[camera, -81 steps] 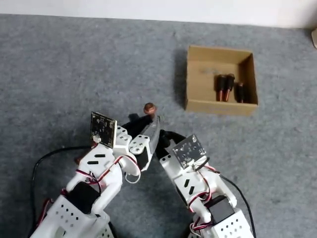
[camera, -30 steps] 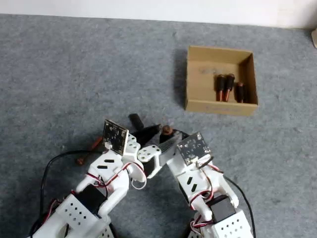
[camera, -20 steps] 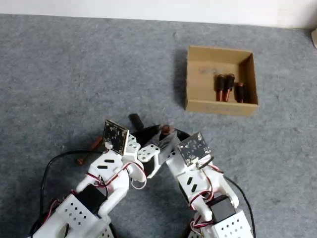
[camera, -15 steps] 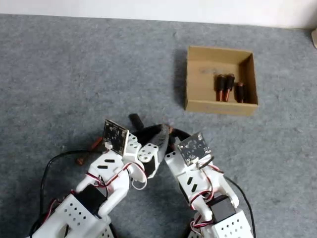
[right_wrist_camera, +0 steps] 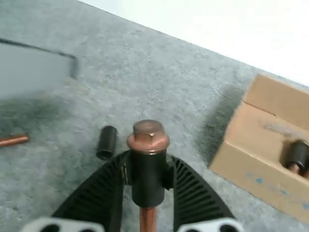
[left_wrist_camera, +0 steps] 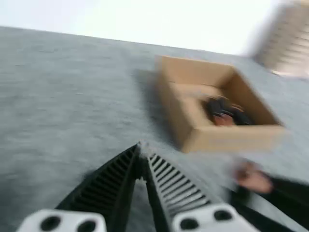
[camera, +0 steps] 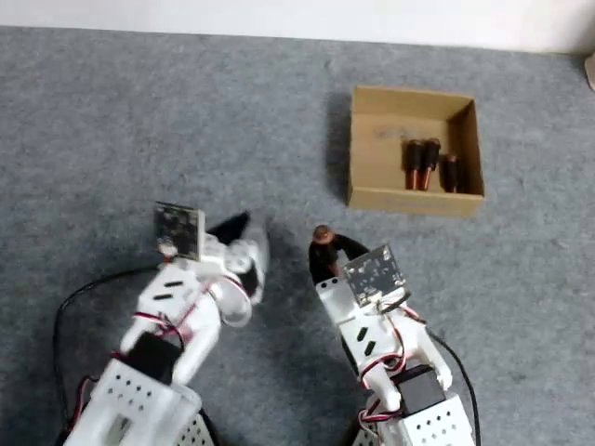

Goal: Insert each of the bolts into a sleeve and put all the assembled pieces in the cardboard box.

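1. High view: the left gripper (camera: 249,232) is sitting at 9 o'clock of the right gripper (camera: 323,253), well apart from it. Half a second ago the two were pressed together in the middle, so the left arm is swinging off toward 9 o'clock.
2. The left gripper is pressing its ribbed fingers (left_wrist_camera: 169,183) together at the tips, clenched on nothing.
3. The right gripper is grasping a black sleeve (right_wrist_camera: 147,176) with a copper bolt (right_wrist_camera: 148,136) standing upright through it, head on top. It is staying in nearly the same spot as before, and the piece is now uncovered.
4. The cardboard box (camera: 414,200) is resting at 1 o'clock of the right gripper, unmoved. It is holding the assembled pieces (camera: 420,163) toward its 3 o'clock side.
5. A spare sleeve (right_wrist_camera: 106,142) is lying on the grey carpet (camera: 139,121) near the right gripper. A spare bolt (right_wrist_camera: 11,140) is lying farther off, and neither is touching a gripper.
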Tool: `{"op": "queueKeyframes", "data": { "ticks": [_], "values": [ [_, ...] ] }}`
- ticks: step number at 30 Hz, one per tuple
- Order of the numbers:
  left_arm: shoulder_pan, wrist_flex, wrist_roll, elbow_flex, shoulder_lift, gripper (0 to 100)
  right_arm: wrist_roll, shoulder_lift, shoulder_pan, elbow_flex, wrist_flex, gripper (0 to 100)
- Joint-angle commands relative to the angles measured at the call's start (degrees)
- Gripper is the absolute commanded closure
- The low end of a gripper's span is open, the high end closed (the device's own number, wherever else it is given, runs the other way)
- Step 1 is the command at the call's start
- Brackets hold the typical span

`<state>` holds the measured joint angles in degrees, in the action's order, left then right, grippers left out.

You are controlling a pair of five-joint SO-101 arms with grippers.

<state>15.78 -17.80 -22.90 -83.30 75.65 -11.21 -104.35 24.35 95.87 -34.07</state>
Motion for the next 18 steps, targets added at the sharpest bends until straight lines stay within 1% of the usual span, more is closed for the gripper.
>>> {"op": "queueKeyframes", "data": {
  "ticks": [1, 5, 7, 9, 13, 18],
  "values": [
    [-3.30, 9.85, -0.26, 0.57, -9.01, 99, -0.09, -0.22, -3.74, -3.03, -2.24, 99.4],
    [-4.44, 11.43, -0.26, 7.08, -24.92, 99, -0.35, 0.40, -6.46, -10.24, -6.11, 99.4],
    [-6.20, 11.43, -0.26, 10.95, -32.13, 99, -0.53, 3.74, -7.69, -14.02, -6.37, 99.4],
    [-7.87, 11.43, -0.35, 14.02, -37.23, 99, -0.53, 10.07, -9.01, -19.21, -5.85, 99.4],
    [-9.01, 11.34, -0.35, 16.04, -40.13, 99, -0.53, 31.34, -12.53, -34.07, -2.42, 99.4],
    [-9.10, 11.34, -0.35, 15.96, -39.43, 99, -0.53, 65.54, -16.92, -62.29, -2.24, 99.4]
  ]
}}
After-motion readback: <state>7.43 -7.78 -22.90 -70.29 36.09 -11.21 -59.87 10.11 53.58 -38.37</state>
